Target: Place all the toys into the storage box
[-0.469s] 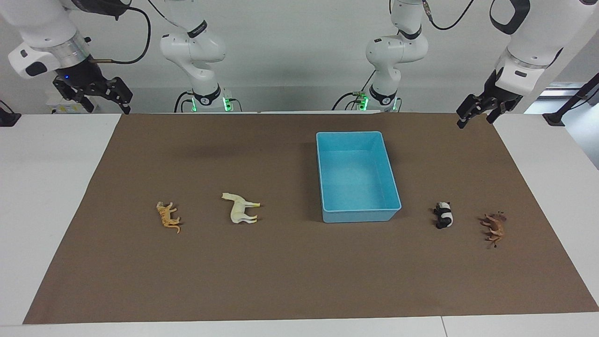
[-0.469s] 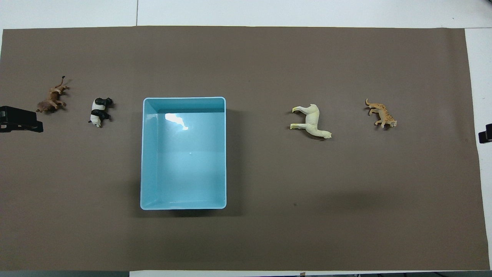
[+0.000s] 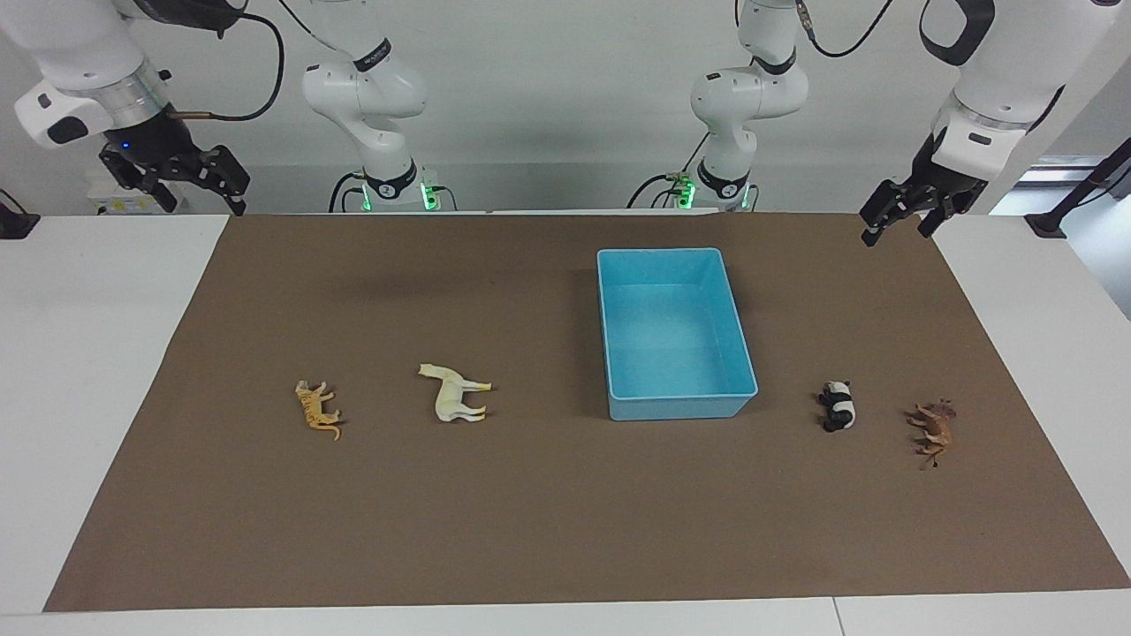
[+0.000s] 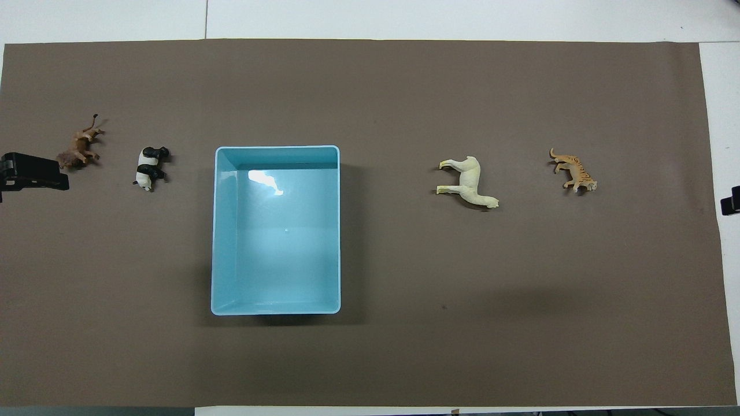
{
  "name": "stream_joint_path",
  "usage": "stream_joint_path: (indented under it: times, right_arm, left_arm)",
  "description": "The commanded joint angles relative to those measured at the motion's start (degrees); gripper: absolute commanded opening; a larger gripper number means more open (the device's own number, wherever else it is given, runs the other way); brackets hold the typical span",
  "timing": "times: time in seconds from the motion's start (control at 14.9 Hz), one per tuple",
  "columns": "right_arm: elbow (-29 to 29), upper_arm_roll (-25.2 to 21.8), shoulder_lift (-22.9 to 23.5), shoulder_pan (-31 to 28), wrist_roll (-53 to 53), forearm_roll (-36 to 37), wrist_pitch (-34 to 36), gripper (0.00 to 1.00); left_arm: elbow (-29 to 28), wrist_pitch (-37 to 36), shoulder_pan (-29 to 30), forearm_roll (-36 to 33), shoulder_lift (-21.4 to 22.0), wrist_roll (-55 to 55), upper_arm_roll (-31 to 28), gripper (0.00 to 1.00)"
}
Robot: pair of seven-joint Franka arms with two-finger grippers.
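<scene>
Four toys lie on the brown mat. The orange striped tiger (image 3: 317,412) (image 4: 573,171) and the cream-white horse (image 3: 452,394) (image 4: 469,182) are toward the right arm's end. The panda (image 3: 838,405) (image 4: 150,167) and the reddish-brown animal (image 3: 933,428) (image 4: 80,149) are toward the left arm's end. The light blue storage box (image 3: 679,408) (image 4: 338,231) stands between horse and panda, with nothing in it. My left gripper (image 3: 895,230) (image 4: 32,173) is open, raised over the mat's edge beside the reddish-brown animal. My right gripper (image 3: 190,194) (image 4: 729,199) is open and waits raised at its end.
The brown mat (image 3: 565,530) covers most of the white table (image 3: 88,353). The two arm bases (image 3: 389,185) (image 3: 720,181) stand at the table's edge nearest the robots.
My left gripper has shifted a little toward the reddish-brown animal. The toys, the box and the right arm have not moved.
</scene>
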State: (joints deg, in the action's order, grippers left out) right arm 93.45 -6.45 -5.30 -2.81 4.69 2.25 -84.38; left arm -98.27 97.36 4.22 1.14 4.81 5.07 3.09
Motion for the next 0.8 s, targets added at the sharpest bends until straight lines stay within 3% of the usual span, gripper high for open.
stream_joint_path:
  times: [0.0,0.27,0.4,0.6,0.74]
  right_arm:
    - [0.51,0.03,-0.76,-2.10,-0.56,-0.76,0.71,1.00]
    - [2.34,0.47,-1.20,-1.85,2.16,-1.11,-2.00,1.00]
    - [6.20,0.65,-1.56,-1.67,6.01,-1.11,-6.91,1.00]
    - [12.53,0.74,0.28,-1.50,15.94,-1.11,-16.21,1.00]
    - [15.96,0.82,2.30,0.52,19.64,-1.11,-21.59,1.00]
  left_arm:
    - [-3.41,8.52,0.44,-0.26,-3.03,-2.16,-0.10,1.00]
    - [-3.86,17.84,0.44,-0.26,-12.17,-5.33,-0.10,1.00]
    - [-4.30,21.45,0.44,-0.26,-15.69,-5.51,-0.10,1.00]
    - [-11.21,32.32,0.53,-0.26,-16.93,-6.13,-0.10,1.00]
    - [-12.21,36.92,0.01,-0.26,-20.69,-5.69,-0.19,1.00]
